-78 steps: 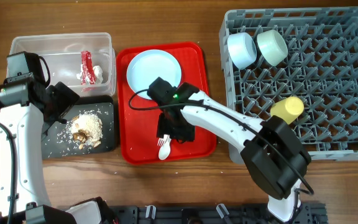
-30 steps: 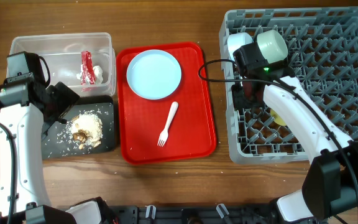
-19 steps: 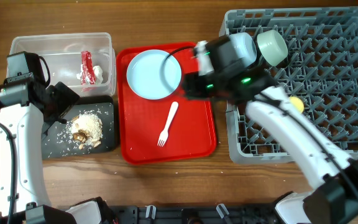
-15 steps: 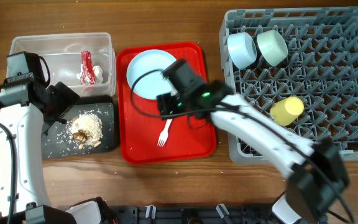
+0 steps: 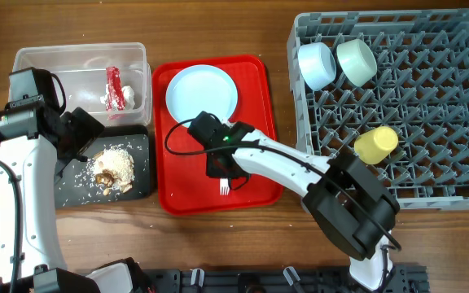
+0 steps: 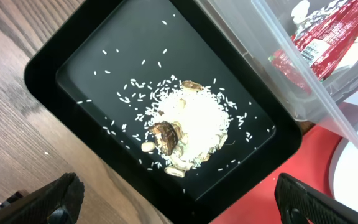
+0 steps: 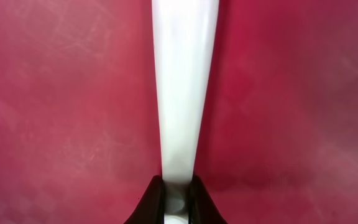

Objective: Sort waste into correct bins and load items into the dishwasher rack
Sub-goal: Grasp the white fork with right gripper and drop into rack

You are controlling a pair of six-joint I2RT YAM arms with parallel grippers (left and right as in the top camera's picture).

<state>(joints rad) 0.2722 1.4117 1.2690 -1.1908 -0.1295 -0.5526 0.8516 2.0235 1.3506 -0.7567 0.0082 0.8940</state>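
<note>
Having come back over the rectangular red plastic tray, the right gripper clenches the white plastic fork there, while the left gripper gapes.

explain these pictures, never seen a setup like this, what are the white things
It is a robot: a left arm and a right arm at a table, each ending in a two-finger pincer. The wide picture comes from a camera above; the close-ups come from cameras on the wrists. On the table: a tub with a wrapper and napkin, a black tray of rice, a red tray with a plate and fork, and a rack holding a blue bowl, a green bowl and a cup. The left pincer hangs open, empty, over the rice. The right pincer is shut on the fork's handle.
</note>
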